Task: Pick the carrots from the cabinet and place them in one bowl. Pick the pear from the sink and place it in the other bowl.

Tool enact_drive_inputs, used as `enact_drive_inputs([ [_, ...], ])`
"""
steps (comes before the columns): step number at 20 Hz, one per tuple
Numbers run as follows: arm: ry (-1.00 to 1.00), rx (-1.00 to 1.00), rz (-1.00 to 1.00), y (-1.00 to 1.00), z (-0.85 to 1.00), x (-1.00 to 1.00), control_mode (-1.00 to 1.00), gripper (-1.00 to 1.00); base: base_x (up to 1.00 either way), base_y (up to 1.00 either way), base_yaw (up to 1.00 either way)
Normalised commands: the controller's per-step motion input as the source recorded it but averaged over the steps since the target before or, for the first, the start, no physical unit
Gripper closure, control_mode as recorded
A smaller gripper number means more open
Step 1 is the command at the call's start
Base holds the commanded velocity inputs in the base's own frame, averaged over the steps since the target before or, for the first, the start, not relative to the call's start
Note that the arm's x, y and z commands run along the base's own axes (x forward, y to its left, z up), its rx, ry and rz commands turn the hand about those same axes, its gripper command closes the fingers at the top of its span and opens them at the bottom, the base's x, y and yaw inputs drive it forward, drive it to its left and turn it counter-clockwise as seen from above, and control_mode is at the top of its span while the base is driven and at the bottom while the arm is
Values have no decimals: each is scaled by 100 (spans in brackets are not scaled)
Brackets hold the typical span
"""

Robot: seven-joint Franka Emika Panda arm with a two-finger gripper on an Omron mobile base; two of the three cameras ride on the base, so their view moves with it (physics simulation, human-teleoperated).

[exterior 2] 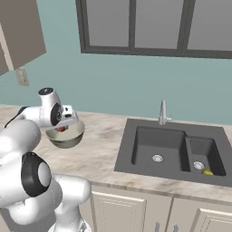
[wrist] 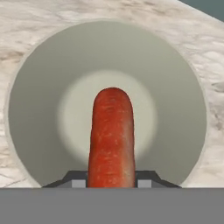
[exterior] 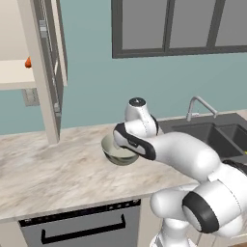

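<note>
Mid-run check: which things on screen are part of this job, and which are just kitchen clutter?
Job:
- carrot held in the shut gripper, over the bowl
- second carrot on the cabinet shelf
- pear in the sink

Just there:
- faucet
- window
- wall outlet
- dishwasher

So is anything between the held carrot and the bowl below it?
Nothing visible. The gripper is shut on the carrot, which lies roughly level over the bowl; the bowl's pale inside is bare around it.

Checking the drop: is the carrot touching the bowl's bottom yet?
Cannot tell. The hand view looks straight down on the carrot, clamped in the gripper, over the bowl; any gap is hidden.
</note>
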Motion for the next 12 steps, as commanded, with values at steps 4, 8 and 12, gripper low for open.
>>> enact_drive_inputs([
  [4, 0, 2, 0, 7, -37, 3, -100, 100, 0, 0, 0],
  [8, 0, 0, 0, 15, -24, 19, -100, -100, 0, 0, 0],
  [12, 0, 0, 1, 0, -10, 9, -100, -100, 0, 0, 0],
])
